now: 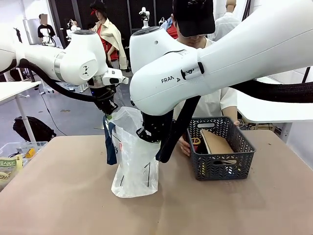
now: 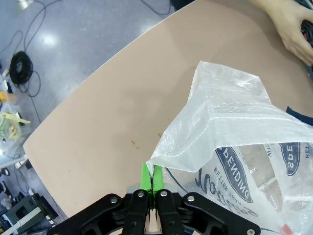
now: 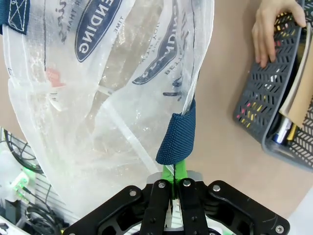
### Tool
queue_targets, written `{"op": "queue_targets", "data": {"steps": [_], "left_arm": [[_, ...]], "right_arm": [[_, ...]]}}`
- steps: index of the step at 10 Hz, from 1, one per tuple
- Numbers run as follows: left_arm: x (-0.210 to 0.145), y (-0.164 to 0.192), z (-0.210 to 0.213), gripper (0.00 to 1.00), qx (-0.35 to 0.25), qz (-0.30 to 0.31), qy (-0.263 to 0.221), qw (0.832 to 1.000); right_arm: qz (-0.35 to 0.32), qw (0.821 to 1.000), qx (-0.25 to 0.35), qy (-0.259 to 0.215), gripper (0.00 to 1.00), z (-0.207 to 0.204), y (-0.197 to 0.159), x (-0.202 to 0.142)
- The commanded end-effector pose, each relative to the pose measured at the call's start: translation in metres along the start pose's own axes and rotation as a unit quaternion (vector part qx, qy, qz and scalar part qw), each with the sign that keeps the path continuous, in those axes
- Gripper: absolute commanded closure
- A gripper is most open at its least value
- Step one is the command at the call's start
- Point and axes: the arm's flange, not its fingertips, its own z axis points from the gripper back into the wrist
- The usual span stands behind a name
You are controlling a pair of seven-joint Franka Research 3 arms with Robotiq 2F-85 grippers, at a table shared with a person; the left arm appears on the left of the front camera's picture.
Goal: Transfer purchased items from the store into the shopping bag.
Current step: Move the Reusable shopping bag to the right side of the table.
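Note:
The shopping bag point(image 1: 134, 159), whitish crinkly plastic with dark print, stands upright at the table's middle, held between my two grippers. My left gripper point(image 1: 108, 105) is shut on its upper left rim; the left wrist view has the green pads point(image 2: 145, 177) pinching the plastic edge of the bag point(image 2: 234, 132). On the right side, my right gripper point(image 1: 149, 133) is shut on the navy strap handle point(image 3: 177, 137) of the bag point(image 3: 98, 98). To the right stands a dark grey basket point(image 1: 239, 161) with a brown flat item point(image 1: 215, 143) and other goods in it.
A person stands across the table with a hand point(image 1: 185, 145) on the basket's left side, also seen as a hand point(image 3: 271, 29) on the basket rim point(image 3: 264, 98). A clear bin point(image 1: 14, 156) with packets sits at the left edge.

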Motion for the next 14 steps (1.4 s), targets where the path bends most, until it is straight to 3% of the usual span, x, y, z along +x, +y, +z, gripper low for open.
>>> {"op": "queue_targets", "data": {"steps": [1,14], "left_arm": [[0.0001,0.0015,0.0013,1.00,0.002,0.000,-0.001,1.000],[0.0001,0.0015,0.0013,1.00,0.002,0.000,-0.001,1.000]], "right_arm": [[-0.003,1.000,0.002,-0.003,1.00,-0.0013,-0.0009,-0.0043],[-0.003,1.000,0.002,-0.003,1.00,-0.0013,-0.0009,-0.0043]]}}
